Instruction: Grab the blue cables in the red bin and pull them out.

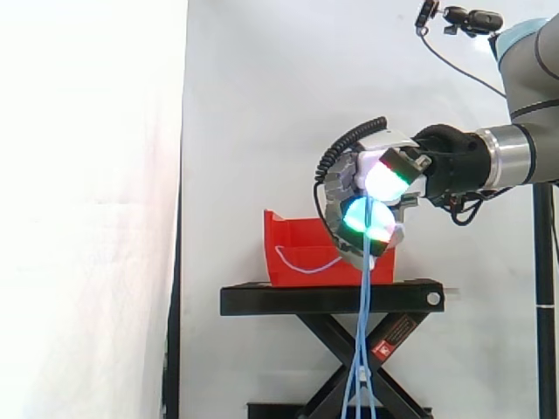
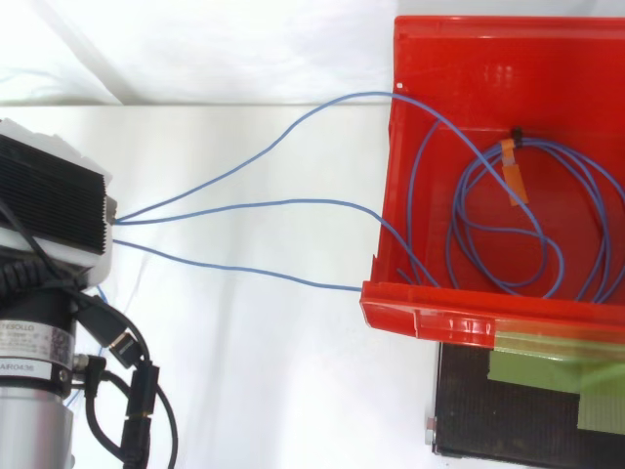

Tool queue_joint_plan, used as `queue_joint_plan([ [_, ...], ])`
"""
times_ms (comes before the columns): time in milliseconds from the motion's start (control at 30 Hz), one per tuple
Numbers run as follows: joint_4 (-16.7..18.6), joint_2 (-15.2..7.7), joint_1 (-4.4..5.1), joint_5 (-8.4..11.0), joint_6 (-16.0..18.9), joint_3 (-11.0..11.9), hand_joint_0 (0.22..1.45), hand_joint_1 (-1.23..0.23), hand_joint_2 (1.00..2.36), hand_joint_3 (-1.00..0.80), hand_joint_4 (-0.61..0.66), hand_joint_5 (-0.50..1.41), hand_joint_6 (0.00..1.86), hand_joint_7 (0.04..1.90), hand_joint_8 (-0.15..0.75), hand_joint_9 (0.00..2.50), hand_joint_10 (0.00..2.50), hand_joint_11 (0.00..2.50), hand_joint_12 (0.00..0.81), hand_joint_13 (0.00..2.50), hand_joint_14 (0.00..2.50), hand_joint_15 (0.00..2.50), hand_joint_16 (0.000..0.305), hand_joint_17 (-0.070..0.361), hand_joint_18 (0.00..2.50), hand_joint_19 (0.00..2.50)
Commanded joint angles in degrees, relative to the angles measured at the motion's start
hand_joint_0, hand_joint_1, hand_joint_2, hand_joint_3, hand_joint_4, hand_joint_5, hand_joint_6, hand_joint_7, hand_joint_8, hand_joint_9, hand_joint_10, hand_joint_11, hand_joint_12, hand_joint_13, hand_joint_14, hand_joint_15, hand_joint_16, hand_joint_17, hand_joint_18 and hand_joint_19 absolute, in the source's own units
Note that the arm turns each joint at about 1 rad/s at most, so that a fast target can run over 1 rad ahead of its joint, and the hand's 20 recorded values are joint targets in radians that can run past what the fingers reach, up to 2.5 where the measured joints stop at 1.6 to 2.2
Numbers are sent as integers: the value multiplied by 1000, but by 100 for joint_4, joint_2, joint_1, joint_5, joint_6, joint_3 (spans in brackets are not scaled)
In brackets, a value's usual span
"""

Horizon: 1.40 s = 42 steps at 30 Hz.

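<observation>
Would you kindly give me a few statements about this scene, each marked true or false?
1. The hand is shut on the blue cables. True.
2. The blue cables are wholly out of the red bin. False: a coil lies inside it.
3. The red bin stands on a black stand. True.
4. The tag on the coil is green. False: it is orange.

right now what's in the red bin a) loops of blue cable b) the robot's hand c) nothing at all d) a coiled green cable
a: loops of the blue cables lie in the red bin, with three strands running out to the hand
</observation>
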Motion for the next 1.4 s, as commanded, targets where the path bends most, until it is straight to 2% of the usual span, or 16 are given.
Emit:
queue_joint_plan([
  [0,0,-1,2,4,0,0,925,-819,1000,-1000,135,928,588,565,358,928,475,1435,379,1185,960,1085,48,107,1053,999],
  [67,0,-1,2,4,0,0,926,-821,1000,-1000,143,930,583,568,363,934,479,1422,374,1138,1272,968,47,106,1089,1051],
  [100,0,-1,2,4,0,0,925,-821,1000,-1000,140,937,569,574,363,934,480,1425,375,1092,1598,849,46,103,1131,1167],
  [133,0,-1,2,4,0,0,925,-821,1000,-1000,139,939,564,579,357,937,471,1425,373,1025,2026,714,45,100,1226,1255],
  [167,0,8,2,4,0,0,926,-821,1000,-1000,139,938,564,586,358,938,470,1413,369,1023,2027,724,44,99,1223,1285],
  [200,0,-1,2,4,0,0,926,-822,1000,-1000,141,938,563,581,353,940,462,1424,369,954,2413,635,41,92,1353,1572],
  [233,0,-1,2,4,0,0,927,-824,1000,-1000,139,939,561,584,354,951,447,1430,371,910,2500,585,39,88,1323,1497],
  [267,0,-1,2,4,0,0,928,-824,1000,-1000,137,942,557,590,354,959,445,1424,377,907,2500,599,40,89,1296,1470],
  [300,0,-1,-7,4,0,0,928,-824,1000,-1000,147,943,553,594,347,977,430,1435,376,903,2500,568,39,88,1256,1297],
  [400,0,-1,2,22,0,0,928,-826,1000,-1000,149,946,547,593,350,990,412,1447,367,902,2500,557,41,92,1213,1079],
  [500,0,-1,2,31,0,0,927,-827,1000,-1000,146,952,540,597,345,1020,404,1458,372,921,2500,581,42,93,1187,960],
  [833,0,-1,19,4,-35,0,892,-869,1000,-1000,152,979,525,627,338,1067,381,1468,360,938,2500,587,42,94,1172,907],
  [1067,0,-1,19,4,-378,0,840,-855,1000,-1000,168,980,514,633,341,1080,365,1471,368,942,2500,607,42,95,1175,890],
  [1367,0,-1,19,22,-431,0,777,-808,1000,-1000,199,974,496,628,356,1081,322,1487,378,944,2500,577,47,105,1172,832],
])
